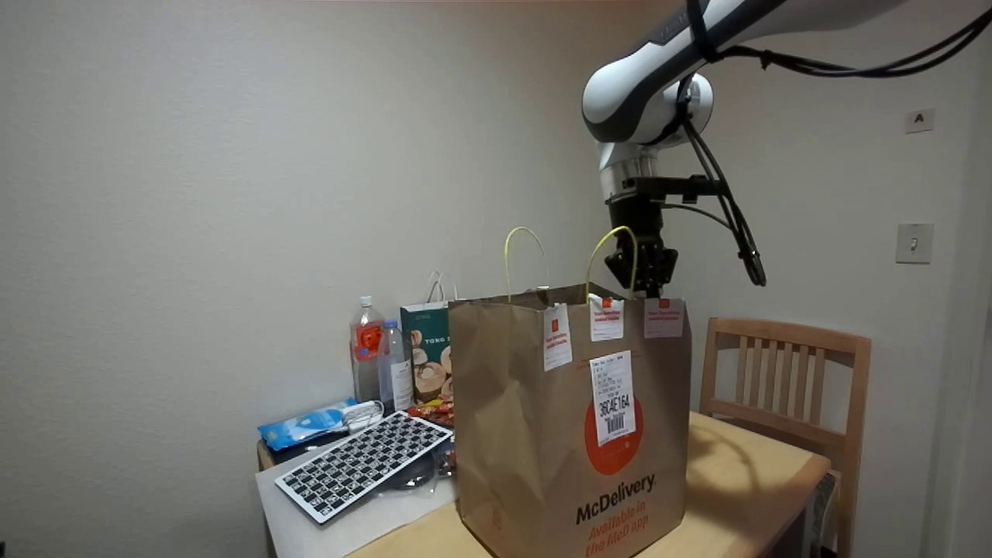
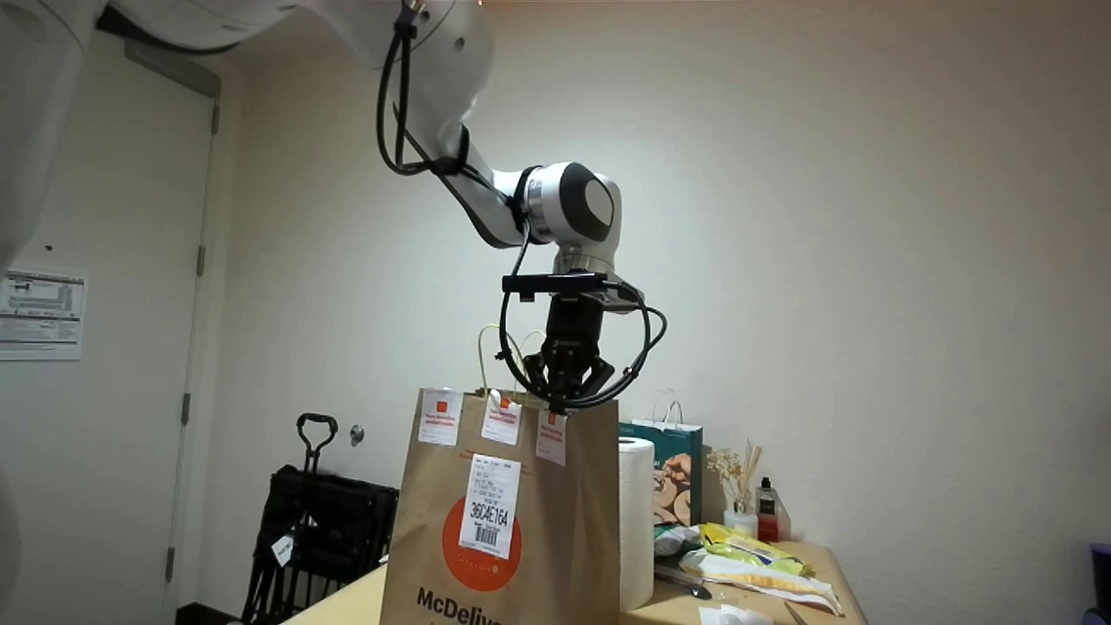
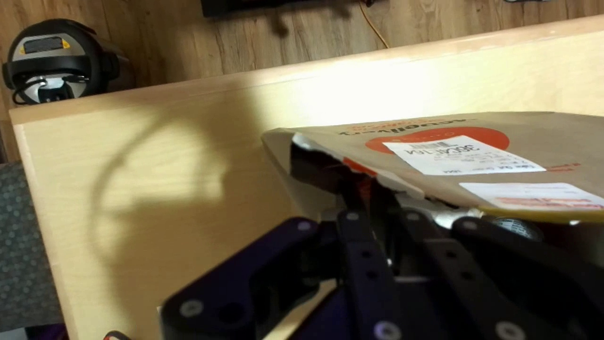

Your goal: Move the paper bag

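Observation:
The paper bag [image 1: 573, 434] stands upright on the table, tall and brown, with white receipt stickers, an orange-red McDelivery print and thin yellowish handles. It also shows in an exterior view [image 2: 503, 521] and in the wrist view [image 3: 519, 127]. My gripper [image 3: 367, 191] points down at the bag's top rim, by the corner near the outermost sticker. In both exterior views [image 1: 653, 293] [image 2: 560, 406] its tips are at that rim. The fingers are close together with a narrow gap, and red shows between them. Whether they pinch the paper is too dark to tell.
A calibration board [image 1: 364, 465], bottles [image 1: 366, 341] and a green printed bag [image 1: 426, 349] stand beside the bag. A paper towel roll [image 2: 636, 521] and snack packets [image 2: 755, 555] lie behind it. A wooden chair [image 1: 787, 372] is at the table [image 3: 226, 108] end.

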You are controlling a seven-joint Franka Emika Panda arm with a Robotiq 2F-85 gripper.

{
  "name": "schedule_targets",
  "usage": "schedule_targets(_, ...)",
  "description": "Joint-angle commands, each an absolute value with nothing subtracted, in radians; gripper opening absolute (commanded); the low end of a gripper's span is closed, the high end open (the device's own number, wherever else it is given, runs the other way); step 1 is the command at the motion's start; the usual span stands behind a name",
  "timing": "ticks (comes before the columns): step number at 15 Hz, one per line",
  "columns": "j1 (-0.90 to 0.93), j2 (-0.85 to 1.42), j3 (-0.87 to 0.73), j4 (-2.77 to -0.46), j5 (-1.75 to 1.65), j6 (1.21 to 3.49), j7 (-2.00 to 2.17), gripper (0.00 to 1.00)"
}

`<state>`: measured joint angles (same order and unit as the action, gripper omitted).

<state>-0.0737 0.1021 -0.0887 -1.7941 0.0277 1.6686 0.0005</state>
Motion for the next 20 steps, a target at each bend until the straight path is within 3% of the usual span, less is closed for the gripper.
schedule_targets(1,-0.087,0.113,-0.089,-1.775,-0.035,1.641,-0.151,0.02)
schedule_targets(8,-0.08,0.229,-0.066,-1.622,-0.138,1.608,-0.468,0.08)
schedule_targets(17,-0.038,0.363,0.011,-1.385,-0.305,1.572,-0.779,0.06)
schedule_targets(20,-0.029,0.341,0.012,-1.4,-0.393,1.647,-0.873,0.04)
